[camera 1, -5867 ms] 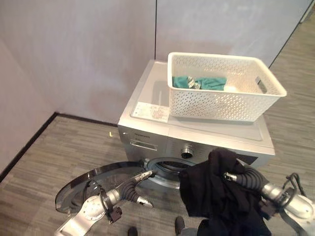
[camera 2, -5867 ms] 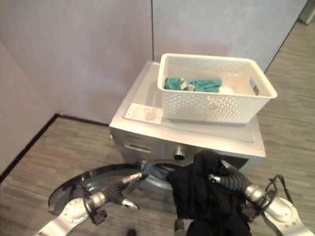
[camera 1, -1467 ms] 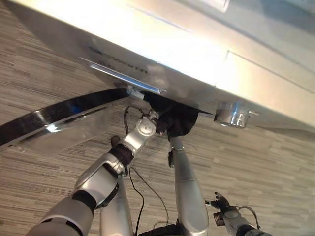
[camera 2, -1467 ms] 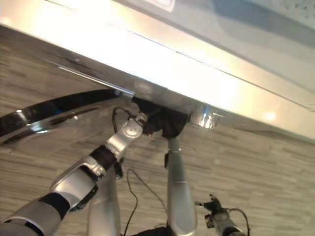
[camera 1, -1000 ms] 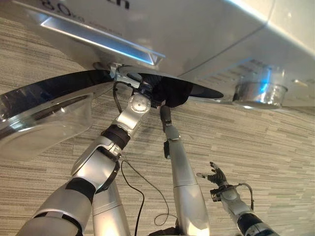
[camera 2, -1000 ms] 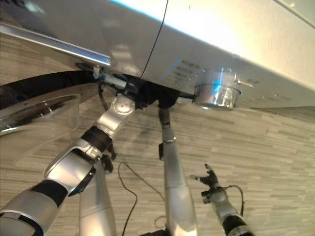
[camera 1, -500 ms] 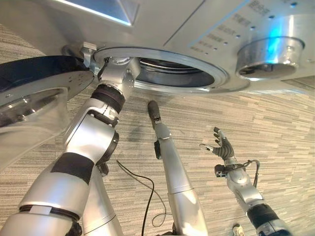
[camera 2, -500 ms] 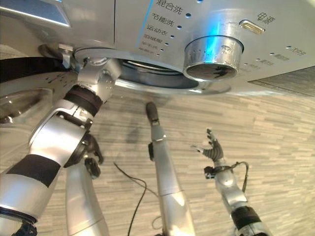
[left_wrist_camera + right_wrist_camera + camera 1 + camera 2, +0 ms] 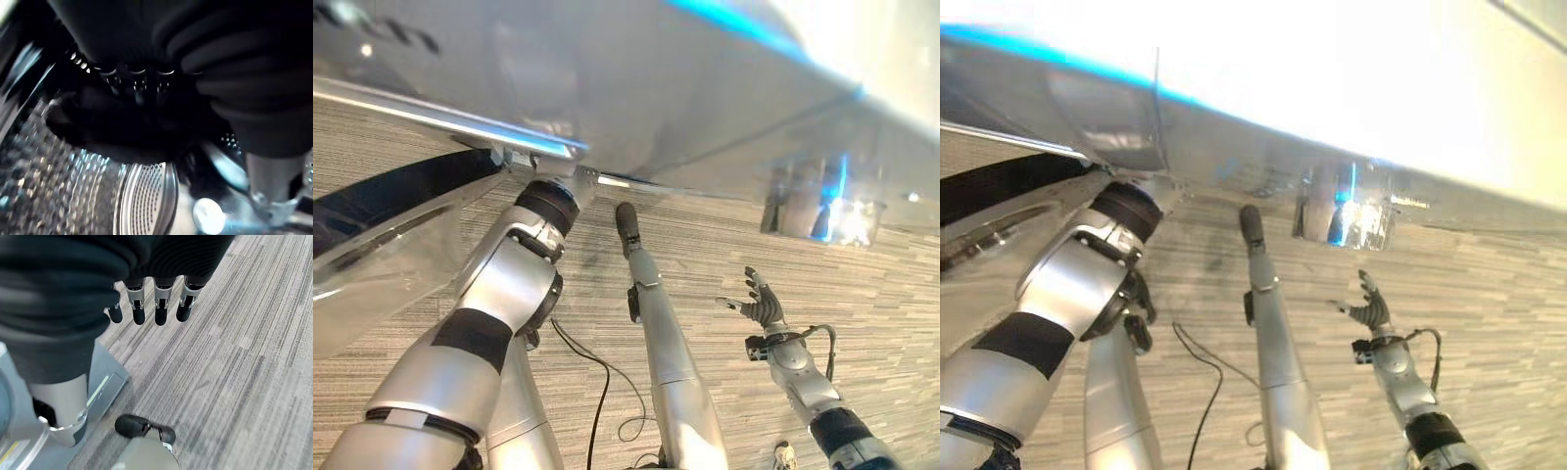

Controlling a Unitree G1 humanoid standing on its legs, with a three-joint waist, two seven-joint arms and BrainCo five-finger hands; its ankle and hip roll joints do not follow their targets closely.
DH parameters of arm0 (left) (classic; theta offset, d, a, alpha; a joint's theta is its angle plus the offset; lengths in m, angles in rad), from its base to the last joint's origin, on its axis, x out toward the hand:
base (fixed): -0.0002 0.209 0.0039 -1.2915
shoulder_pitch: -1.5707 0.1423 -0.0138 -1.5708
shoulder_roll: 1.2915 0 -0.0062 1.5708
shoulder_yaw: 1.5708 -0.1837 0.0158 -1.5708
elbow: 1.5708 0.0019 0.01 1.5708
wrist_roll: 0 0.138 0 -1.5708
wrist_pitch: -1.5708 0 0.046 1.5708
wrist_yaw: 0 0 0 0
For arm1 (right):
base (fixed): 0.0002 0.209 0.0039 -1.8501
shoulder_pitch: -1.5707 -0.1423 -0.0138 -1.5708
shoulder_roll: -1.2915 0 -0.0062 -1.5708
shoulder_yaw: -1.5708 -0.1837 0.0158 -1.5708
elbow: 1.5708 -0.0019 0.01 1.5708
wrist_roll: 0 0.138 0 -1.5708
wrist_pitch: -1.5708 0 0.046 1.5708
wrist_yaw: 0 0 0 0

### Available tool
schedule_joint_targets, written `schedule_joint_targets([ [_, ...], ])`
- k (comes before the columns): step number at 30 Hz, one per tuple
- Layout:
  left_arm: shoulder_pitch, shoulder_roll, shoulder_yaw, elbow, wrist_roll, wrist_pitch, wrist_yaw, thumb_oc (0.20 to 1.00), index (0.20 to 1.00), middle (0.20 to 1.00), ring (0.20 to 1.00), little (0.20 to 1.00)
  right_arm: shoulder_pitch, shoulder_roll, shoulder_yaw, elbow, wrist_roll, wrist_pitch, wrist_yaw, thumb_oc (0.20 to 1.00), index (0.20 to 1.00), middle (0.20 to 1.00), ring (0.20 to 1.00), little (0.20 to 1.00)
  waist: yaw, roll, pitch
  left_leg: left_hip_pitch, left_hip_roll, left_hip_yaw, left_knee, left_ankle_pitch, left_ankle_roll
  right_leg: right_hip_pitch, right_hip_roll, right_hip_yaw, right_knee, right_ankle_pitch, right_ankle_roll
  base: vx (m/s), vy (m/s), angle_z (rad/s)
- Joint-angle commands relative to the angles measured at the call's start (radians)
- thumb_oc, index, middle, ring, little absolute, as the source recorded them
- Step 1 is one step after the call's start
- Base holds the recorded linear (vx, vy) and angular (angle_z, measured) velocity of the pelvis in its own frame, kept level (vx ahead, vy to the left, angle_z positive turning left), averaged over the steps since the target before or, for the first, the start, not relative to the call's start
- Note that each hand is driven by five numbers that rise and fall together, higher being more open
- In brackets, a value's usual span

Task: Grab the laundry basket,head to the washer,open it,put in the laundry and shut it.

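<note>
My left arm reaches through the washer's opening under its silver front panel (image 9: 656, 98). Inside the perforated steel drum (image 9: 58, 196), my left hand (image 9: 137, 81) lies with straight fingers against the black garment (image 9: 107, 127), which is bunched on the drum wall. The round glass door (image 9: 382, 225) hangs open to the left. My right hand (image 9: 759, 304) is held open above the floor, in front of the washer, with nothing in it; its straight fingers (image 9: 146, 308) point at the carpet.
The washer's chrome dial (image 9: 1347, 220) sticks out on the right of the front panel. Grey striped carpet (image 9: 234, 357) lies below and to the right. A ribbed drum paddle (image 9: 146, 200) sits near the garment.
The camera has swung, so the drum opening is now hidden behind the front panel. The black garment that hung at the opening a second ago is inside the drum. My right hand has come down and opened.
</note>
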Motion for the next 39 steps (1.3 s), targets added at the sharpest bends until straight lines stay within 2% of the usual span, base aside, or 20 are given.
schedule_joint_targets([
  [1, -0.028, -0.162, 0.003, -0.156, -0.008, -0.045, -0.069, 1.0, 1.0, 1.0, 1.0, 1.0, 0.044, -0.05, 0.061, 0.043, 0.024, 0.029, -0.024, 1.0, 1.0, 1.0, 1.0, 1.0, -0.074, 0.088, -0.028, 0.099, 0.065, -0.071, -0.049, -0.056, -0.023, 0.039, 0.004, -0.078, -0.026, -0.085, -0.046, 0.0, 0.0, 0.0],
  [2, -0.027, -0.162, 0.002, -0.157, -0.007, -0.045, -0.068, 1.0, 1.0, 1.0, 1.0, 1.0, 0.044, -0.049, 0.061, 0.043, 0.024, 0.028, -0.024, 1.0, 1.0, 1.0, 1.0, 1.0, -0.074, 0.087, -0.029, 0.099, 0.065, -0.071, -0.049, -0.056, -0.023, 0.039, 0.005, -0.078, -0.026, -0.085, -0.046, 0.0, 0.0, 0.0],
  [3, 0.024, -0.203, -0.007, -0.177, -0.016, -0.042, -0.079, 1.0, 1.0, 1.0, 1.0, 1.0, 0.04, -0.043, 0.072, 0.055, 0.026, 0.034, -0.025, 1.0, 1.0, 1.0, 1.0, 1.0, -0.074, 0.089, -0.028, 0.104, 0.065, -0.071, -0.053, -0.055, -0.024, 0.042, 0.003, -0.078, -0.027, -0.084, -0.048, -0.01, -0.011, 0.1],
  [4, 0.146, -0.288, -0.026, -0.23, -0.037, -0.042, -0.074, 1.0, 1.0, 1.0, 1.0, 1.0, 0.035, -0.021, 0.09, 0.078, 0.029, 0.047, -0.034, 1.0, 1.0, 1.0, 1.0, 1.0, -0.069, 0.086, -0.029, 0.121, 0.065, -0.07, -0.069, -0.051, -0.027, 0.054, -0.002, -0.083, -0.03, -0.086, -0.051, -0.01, -0.011, 0.1],
  [5, 0.147, -0.287, -0.027, -0.231, -0.037, -0.042, -0.074, 1.0, 1.0, 1.0, 1.0, 1.0, 0.036, -0.021, 0.09, 0.078, 0.029, 0.047, -0.034, 1.0, 1.0, 1.0, 1.0, 1.0, -0.069, 0.086, -0.03, 0.121, 0.065, -0.07, -0.07, -0.051, -0.027, 0.055, -0.002, -0.083, -0.03, -0.086, -0.051, -0.01, -0.029, 0.1],
  [9, 0.379, -0.387, -0.057, -0.307, 0.001, -0.053, -0.022, 1.0, 1.0, 1.0, 1.0, 1.0, 0.015, 0.01, 0.114, 0.108, 0.036, 0.06, -0.064, 1.0, 1.0, 1.0, 1.0, 1.0, -0.05, 0.079, -0.012, 0.16, 0.057, -0.071, -0.103, -0.038, -0.032, 0.091, -0.017, -0.096, -0.04, -0.087, -0.056, -0.01, -0.03, 0.04],
  [11, 0.524, -0.399, -0.135, -0.315, 0.082, -0.007, -0.027, 1.0, 1.0, 1.0, 1.0, 1.0, -0.007, 0.026, 0.121, 0.131, 0.049, 0.061, -0.086, 1.0, 1.0, 1.0, 1.0, 1.0, -0.034, 0.068, 0.007, 0.208, 0.05, -0.068, -0.136, -0.024, -0.033, 0.136, -0.027, -0.105, -0.053, -0.087, -0.058, -0.02, -0.036, 0.07],
  [15, 0.669, -0.351, -0.229, -0.315, 0.128, 0.049, -0.069, 1.0, 1.0, 1.0, 1.0, 1.0, -0.021, 0.033, 0.117, 0.149, 0.062, 0.067, -0.093, 1.0, 1.0, 1.0, 1.0, 1.0, -0.015, 0.063, 0.027, 0.261, 0.041, -0.065, -0.173, -0.008, -0.035, 0.186, -0.038, -0.112, -0.073, -0.083, -0.058, -0.02, -0.007, 0.08],
  [18, 0.785, -0.202, -0.329, -0.354, 0.177, 0.114, -0.15, 1.0, 1.0, 1.0, 1.0, 1.0, -0.068, 0.051, 0.1, 0.223, 0.06, 0.088, -0.098, 1.0, 1.0, 1.0, 1.0, 1.0, 0.019, 0.076, 0.049, 0.387, 0.03, -0.067, -0.265, 0.026, -0.039, 0.304, -0.061, -0.134, -0.122, -0.077, -0.049, -0.01, 0.004, 0.19],
  [19, 0.786, -0.201, -0.33, -0.355, 0.177, 0.114, -0.15, 1.0, 1.0, 1.0, 1.0, 1.0, -0.068, 0.052, 0.1, 0.224, 0.06, 0.088, -0.098, 1.0, 1.0, 1.0, 1.0, 1.0, 0.019, 0.075, 0.051, 0.39, 0.03, -0.067, -0.267, 0.026, -0.039, 0.306, -0.061, -0.134, -0.122, -0.077, -0.049, 0.01, 0.006, 0.17],
  [20, 0.791, -0.154, -0.345, -0.389, 0.23, 0.125, -0.167, 1.0, 1.0, 1.0, 1.0, 1.0, -0.075, 0.059, 0.095, 0.239, 0.059, 0.085, -0.096, 1.0, 1.0, 1.0, 1.0, 1.0, 0.028, 0.081, 0.055, 0.423, 0.027, -0.065, -0.292, 0.034, -0.04, 0.337, -0.064, -0.138, -0.136, -0.076, -0.047, 0.01, -0.014, 0.09],
  [21, 0.809, -0.053, -0.325, -0.457, 0.343, 0.137, -0.187, 1.0, 1.0, 1.0, 1.0, 1.0, -0.072, 0.059, 0.076, 0.259, 0.048, 0.076, -0.087, 1.0, 1.0, 1.0, 1.0, 1.0, 0.049, 0.094, 0.059, 0.484, 0.026, -0.063, -0.338, 0.048, -0.043, 0.399, -0.076, -0.159, -0.159, -0.077, -0.042, 0.03, -0.015, 0.09],
  [23, 0.862, 0.022, -0.283, -0.52, 0.428, 0.14, -0.22, 1.0, 1.0, 1.0, 1.0, 1.0, -0.054, 0.063, 0.051, 0.277, 0.04, 0.067, -0.072, 1.0, 1.0, 1.0, 1.0, 1.0, 0.071, 0.104, 0.065, 0.56, 0.022, -0.063, -0.384, 0.06, -0.044, 0.472, -0.084, -0.18, -0.185, -0.079, -0.037, 0.04, -0.004, 0.12],
  [24, 0.863, 0.024, -0.283, -0.522, 0.428, 0.141, -0.22, 1.0, 1.0, 1.0, 1.0, 1.0, -0.053, 0.063, 0.051, 0.277, 0.04, 0.066, -0.072, 1.0, 1.0, 1.0, 1.0, 1.0, 0.071, 0.102, 0.067, 0.565, 0.022, -0.062, -0.387, 0.061, -0.044, 0.476, -0.084, -0.18, -0.186, -0.078, -0.037, -0.03, -0.003, 0.16],
  [25, 0.893, 0.066, -0.247, -0.551, 0.47, 0.138, -0.235, 1.0, 1.0, 1.0, 1.0, 1.0, -0.034, 0.066, 0.028, 0.281, 0.042, 0.059, -0.057, 1.0, 1.0, 1.0, 1.0, 1.0, 0.071, 0.096, 0.067, 0.597, 0.009, -0.058, -0.42, 0.1, -0.041, 0.51, -0.099, -0.191, -0.213, -0.049, -0.042, -0.01, -0.003, 0.23],
  [27, 1.032, 0.191, -0.144, -0.61, 0.614, 0.12, -0.29, 1.0, 1.0, 1.0, 1.0, 1.0, 0.029, 0.073, -0.052, 0.343, 0.05, 0.039, -0.013, 1.0, 1.0, 1.0, 1.0, 1.0, 0.099, 0.102, 0.052, 0.731, 0.014, -0.052, -0.482, 0.102, -0.043, 0.64, -0.101, -0.217, -0.248, -0.054, -0.036, 0.15, 0.035, 0.25],
  [28, 1.08, 0.211, -0.112, -0.606, 0.622, 0.12, -0.308, 1.0, 1.0, 1.0, 1.0, 1.0, 0.046, 0.074, -0.075, 0.375, 0.051, 0.039, 0.001, 1.0, 1.0, 1.0, 1.0, 1.0, 0.107, 0.103, 0.044, 0.783, 0.012, -0.048, -0.506, 0.104, -0.043, 0.69, -0.1, -0.223, -0.266, -0.055, -0.034, 0.17, 0.044, 0.07],
  [31, 1.172, 0.242, -0.05, -0.577, 0.662, 0.119, -0.34, 1.0, 1.0, 1.0, 1.0, 1.0, 0.071, 0.074, -0.126, 0.45, 0.054, 0.036, 0.026, 1.0, 1.0, 1.0, 1.0, 1.0, 0.116, 0.107, 0.026, 0.882, 0.012, -0.037, -0.558, 0.109, -0.042, 0.781, -0.1, -0.231, -0.298, -0.054, -0.028, 0.18, 0.084, -0.05],
  [35, 1.326, 0.244, 0.092, -0.448, 0.747, 0.127, -0.366, 1.0, 1.0, 1.0, 1.0, 1.0, 0.14, 0.085, -0.265, 0.63, 0.09, 0.045, 0.079, 1.0, 1.0, 1.0, 1.0, 1.0, 0.134, 0.127, -0.048, 1.055, 0.015, -0.021, -0.662, 0.13, -0.043, 0.946, -0.111, -0.251, -0.356, -0.055, -0.018, 0.22, 0.1, 0.04],
  [39, 1.396, 0.219, 0.174, -0.388, 0.712, 0.143, -0.378, 1.0, 1.0, 1.0, 1.0, 1.0, 0.188, 0.092, -0.346, 0.714, 0.107, 0.055, 0.1, 1.0, 1.0, 1.0, 1.0, 1.0, 0.136, 0.129, -0.1, 1.133, 0.011, -0.012, -0.719, 0.147, -0.04, 1.013, -0.117, -0.257, -0.389, -0.053, -0.011, 0.11, 0.067, 0.02],
])
